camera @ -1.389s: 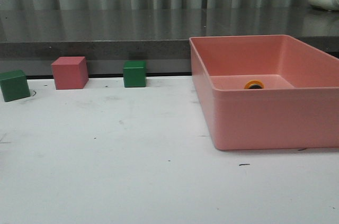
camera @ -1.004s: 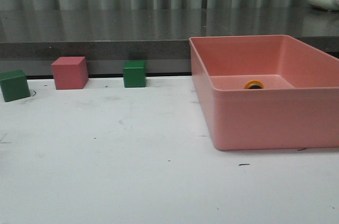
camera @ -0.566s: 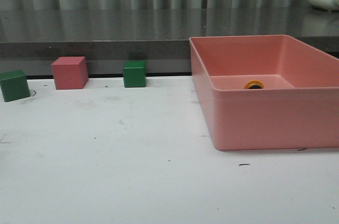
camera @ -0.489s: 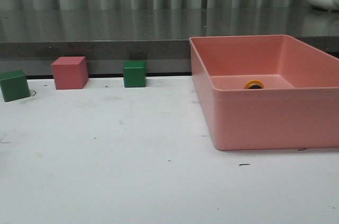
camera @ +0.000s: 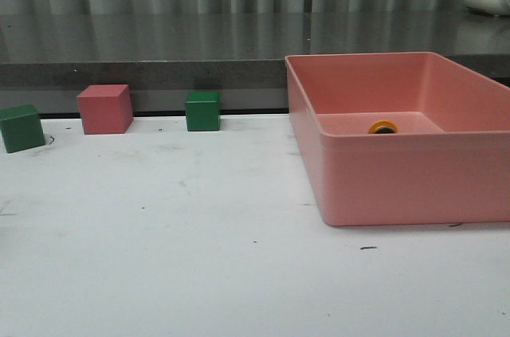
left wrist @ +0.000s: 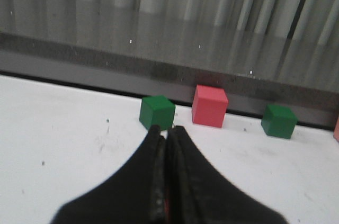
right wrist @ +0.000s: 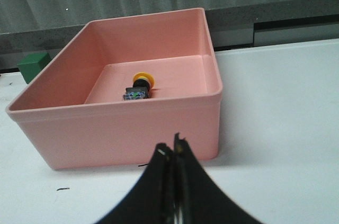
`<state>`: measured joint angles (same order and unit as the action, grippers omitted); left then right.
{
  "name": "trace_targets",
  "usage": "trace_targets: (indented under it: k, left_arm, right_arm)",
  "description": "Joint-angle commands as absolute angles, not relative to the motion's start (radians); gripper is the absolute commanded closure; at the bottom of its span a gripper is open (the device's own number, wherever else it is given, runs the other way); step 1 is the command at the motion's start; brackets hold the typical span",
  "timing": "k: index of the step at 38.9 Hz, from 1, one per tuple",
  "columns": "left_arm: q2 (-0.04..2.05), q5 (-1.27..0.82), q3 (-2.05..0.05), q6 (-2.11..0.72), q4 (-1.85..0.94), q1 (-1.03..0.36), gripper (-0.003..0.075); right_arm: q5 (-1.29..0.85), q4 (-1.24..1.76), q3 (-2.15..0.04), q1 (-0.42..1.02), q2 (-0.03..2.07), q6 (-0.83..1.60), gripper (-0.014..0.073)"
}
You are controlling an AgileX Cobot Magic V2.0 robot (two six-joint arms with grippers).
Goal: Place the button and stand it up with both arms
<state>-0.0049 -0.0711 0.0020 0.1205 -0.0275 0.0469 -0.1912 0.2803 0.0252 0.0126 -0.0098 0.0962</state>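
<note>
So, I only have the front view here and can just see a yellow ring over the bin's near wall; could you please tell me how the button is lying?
Observer: In the right wrist view the button lies on its side on the floor of the pink bin, yellow cap toward the far wall.
Operator: Thanks. Is the right gripper near it?
Observer: No, the right gripper is outside the bin, in front of its near wall, fingers shut and empty.
Operator: And the left gripper?
Observer: The left gripper is also shut, pointing toward a green cube.
</note>
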Motion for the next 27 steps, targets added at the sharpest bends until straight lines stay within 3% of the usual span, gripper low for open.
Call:
trace_targets:
  k: [1,9,18,27]
  left_arm:
    - [-0.027,0.113,-0.002,0.128,0.000,0.047,0.0741]
    - [0.014,0.053,-0.157,0.128,0.085,0.047,0.0741]
    - [0.227,-0.074,-0.348,0.128,0.153,0.047,0.0741]
    - [0.360,-0.074,-0.392,0.128,0.153,0.047,0.0741]
  right_arm:
    - [-0.102,0.296,-0.011,0.008,-0.028,0.109,0.0663]
    - [-0.187,0.250,-0.167,0.007,0.030,0.109,0.0657]
    - [-0.228,0.236,-0.412,0.007,0.347,0.109,0.0654]
    - [-0.221,0.236,-0.536,0.007,0.589,0.109,0.0654]
